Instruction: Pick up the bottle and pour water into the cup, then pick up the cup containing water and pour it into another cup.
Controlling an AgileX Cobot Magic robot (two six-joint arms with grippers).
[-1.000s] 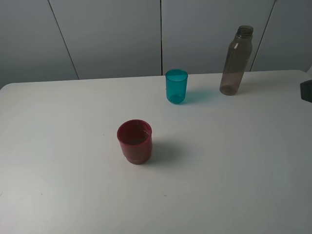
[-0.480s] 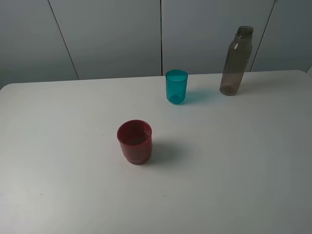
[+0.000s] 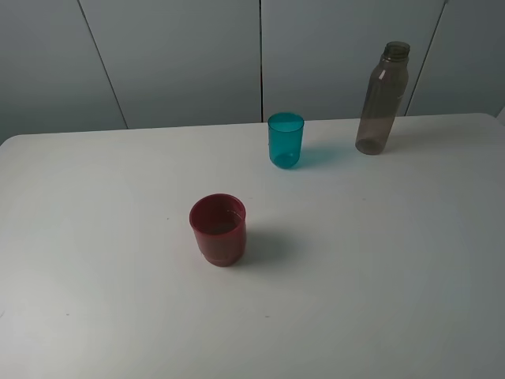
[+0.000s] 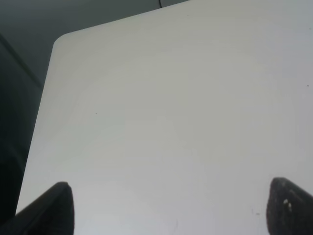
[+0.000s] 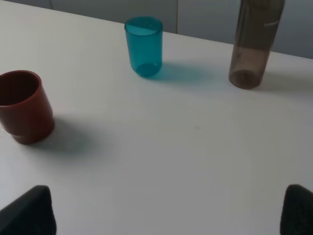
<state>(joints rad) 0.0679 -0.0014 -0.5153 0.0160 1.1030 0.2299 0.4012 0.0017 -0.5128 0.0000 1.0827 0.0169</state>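
The smoky grey-brown bottle (image 3: 382,99) stands upright at the back right of the white table; it also shows in the right wrist view (image 5: 254,44). The teal tumbler (image 3: 285,140) stands upright to its left, also in the right wrist view (image 5: 144,46). The red cup (image 3: 218,229) stands nearer the front, left of centre, also in the right wrist view (image 5: 22,106). Neither gripper shows in the exterior view. My left gripper (image 4: 168,208) is open over bare table. My right gripper (image 5: 168,210) is open, well short of all three things.
The white table (image 3: 355,253) has a rounded far-left corner (image 4: 61,41). Grey wall panels (image 3: 181,55) stand behind the table's back edge.
A dark part of the right arm at the exterior view's right edge has withdrawn out of view. The bottle and both cups have not moved.
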